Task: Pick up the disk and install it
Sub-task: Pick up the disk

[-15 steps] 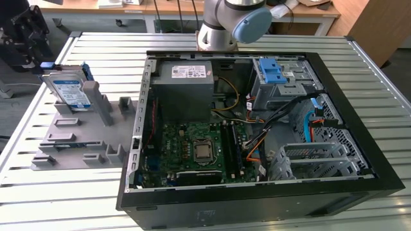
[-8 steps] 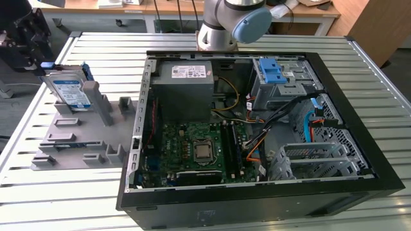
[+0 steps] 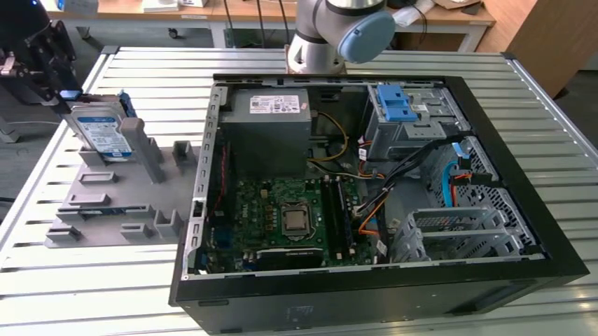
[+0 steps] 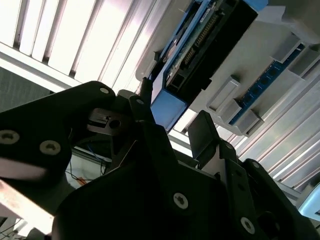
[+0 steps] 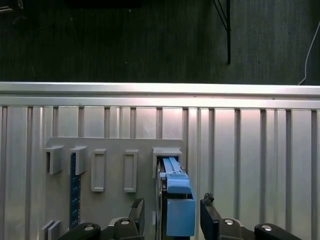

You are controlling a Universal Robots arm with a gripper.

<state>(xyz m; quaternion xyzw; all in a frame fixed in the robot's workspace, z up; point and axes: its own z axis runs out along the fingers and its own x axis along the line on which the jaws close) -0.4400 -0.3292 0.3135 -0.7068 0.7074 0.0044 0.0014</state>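
Both my black fingers (image 5: pixel 211 216) stood spread apart in the first wrist view, one on each side of the disk (image 5: pixel 177 200), gripping nothing, with a gap showing on either side. The disk stood on edge in a slot of the grey holder (image 3: pixel 122 203) at the exterior view's upper left, on the slatted counter (image 3: pixel 103 280), beside the opened computer case (image 3: pixel 374 301).
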